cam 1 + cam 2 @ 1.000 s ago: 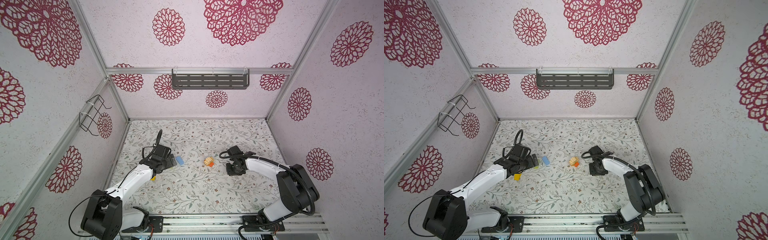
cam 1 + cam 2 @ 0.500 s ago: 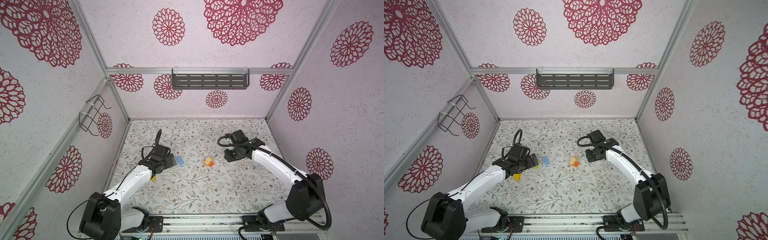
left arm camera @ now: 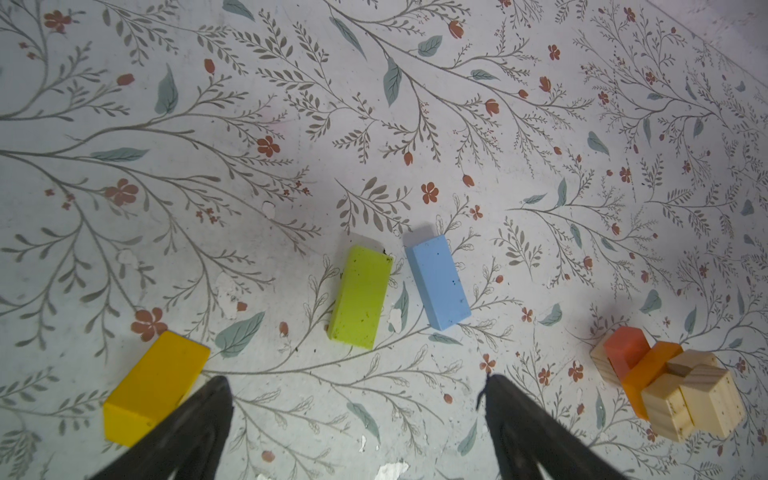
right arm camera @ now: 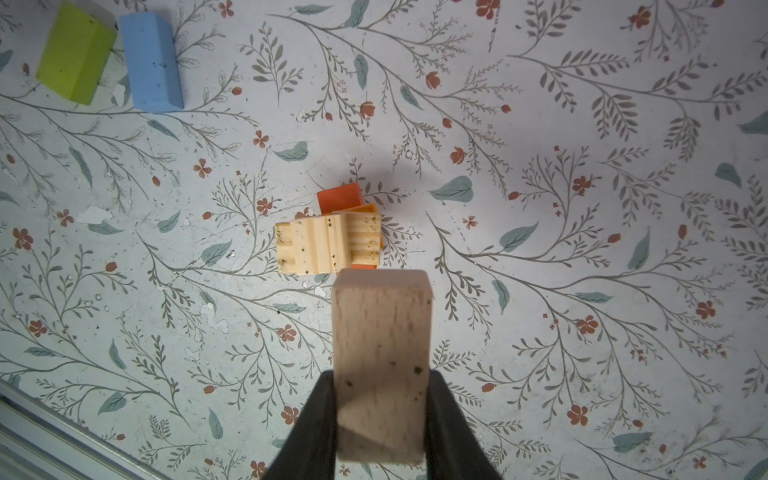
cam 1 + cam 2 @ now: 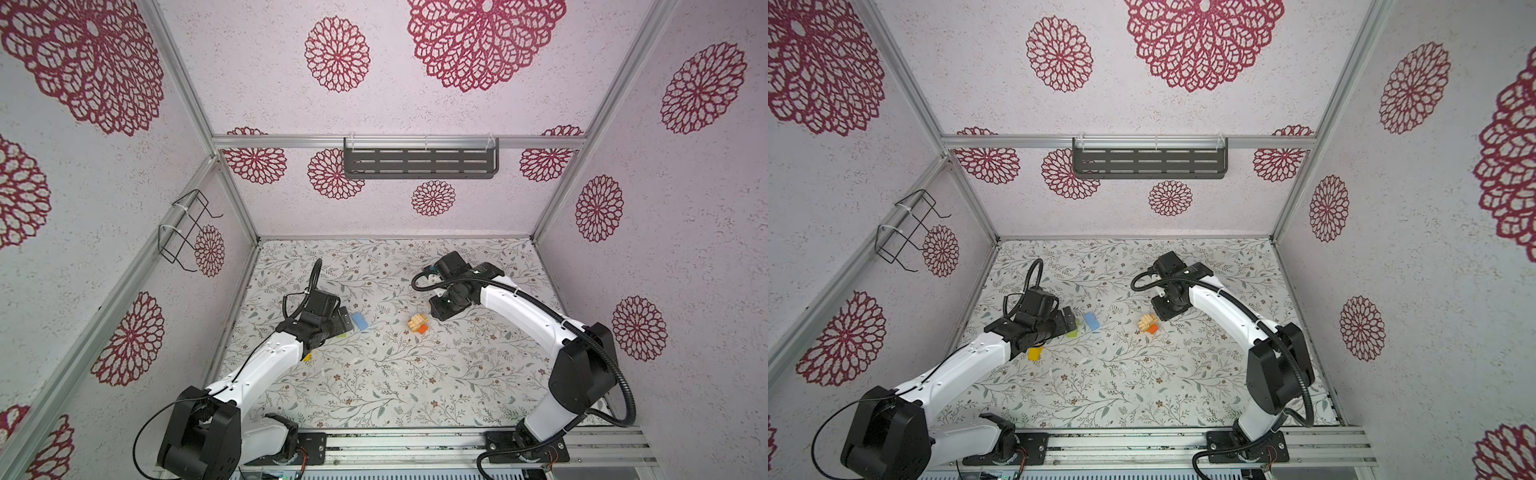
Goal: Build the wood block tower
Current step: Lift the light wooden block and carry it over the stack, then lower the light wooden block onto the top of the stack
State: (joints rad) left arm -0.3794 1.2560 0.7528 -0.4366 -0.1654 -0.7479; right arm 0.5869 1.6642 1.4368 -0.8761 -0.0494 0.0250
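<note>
right gripper (image 4: pixel 381 395) has its jaws pinched narrow on a plain tan block (image 4: pixel 380 332), which sticks out lengthwise past the fingertips; it hangs above the table (image 5: pixel 374 395), just beside the tower (image 4: pixel 328 241) and not yet over it; the tower is a short, slightly skewed stack near the middle of the table in both top views, with grooved tan pieces on top of an orange and a red-orange piece; so the step in hand looks like carry-and-place, block held but not yet set down; the next move calls for sliding across until the block is square over the grooved top, then a slow descent, and the jaws should part only once the wood rests flat; a nudge from the side could shove those loose pieces apart; over on the other side the left gripper (image 3: pixel 355 382) has its jaws spread wide and empty, low over the table; the yellow block (image 3: pixel 156 382) lies partly under one finger, the green block (image 3: pixel 361 295) and blue block (image 3: pixel 436 282) side by side just beyond; which one it will take, i cannot tell
</note>
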